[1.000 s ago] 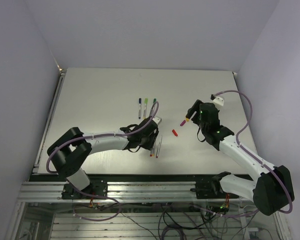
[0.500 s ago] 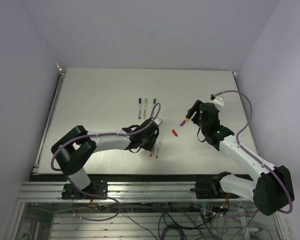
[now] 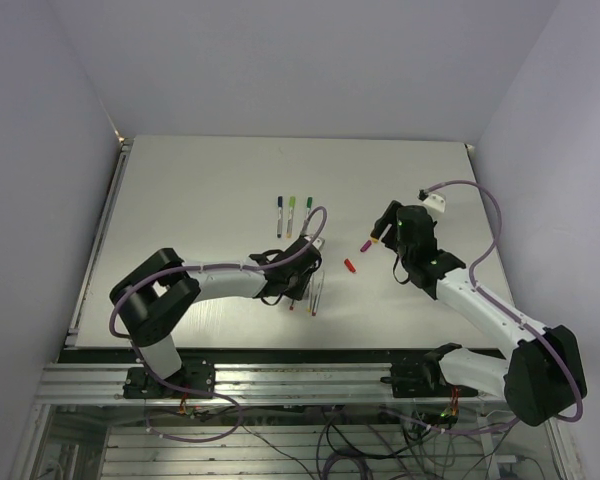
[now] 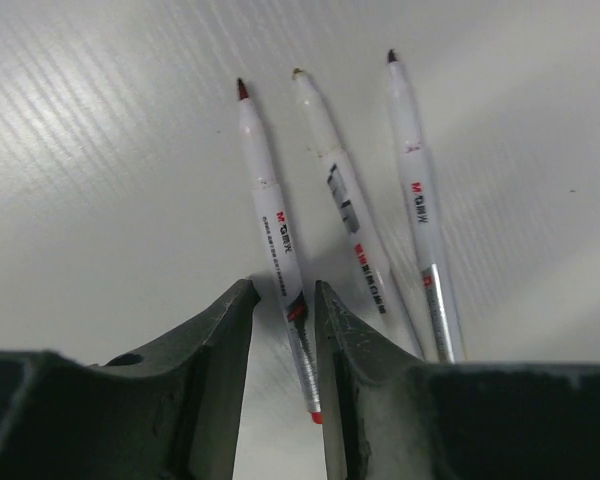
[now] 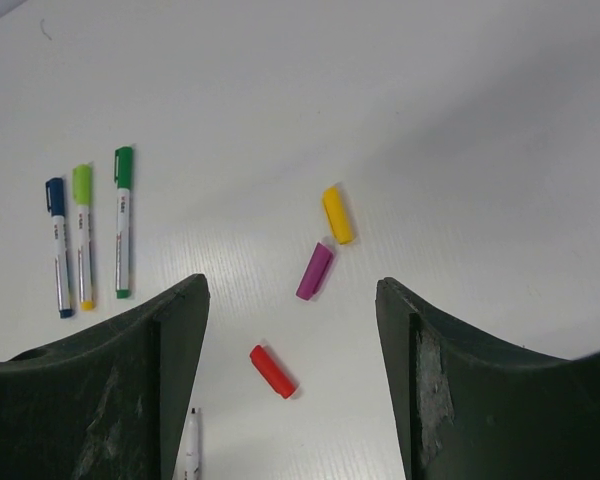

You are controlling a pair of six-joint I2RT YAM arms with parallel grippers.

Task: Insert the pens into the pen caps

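Note:
Three uncapped white pens lie side by side on the table (image 3: 200, 190): a red-tipped one (image 4: 270, 215), a yellow-tipped one (image 4: 345, 190) and a dark-tipped one (image 4: 417, 190). My left gripper (image 4: 283, 290) is low over them, open, its jaws narrowly astride the rear of the red-tipped pen, with a thin gap on the left side. From above it sits at the pens (image 3: 315, 295). My right gripper (image 5: 290, 285) hangs open above three loose pen caps: red (image 5: 273, 371), purple (image 5: 315, 271) and yellow (image 5: 337, 214). It holds nothing.
Three capped pens, blue (image 5: 57, 245), light green (image 5: 83, 235) and green (image 5: 123, 220), lie in a row farther back (image 3: 292, 213). A white clip (image 3: 436, 199) on the right arm's cable hangs over the back right. Walls close the table on three sides.
My left gripper has come down a little over the uncapped pens, and its jaws have narrowed around the red-tipped one. The right arm has not moved.

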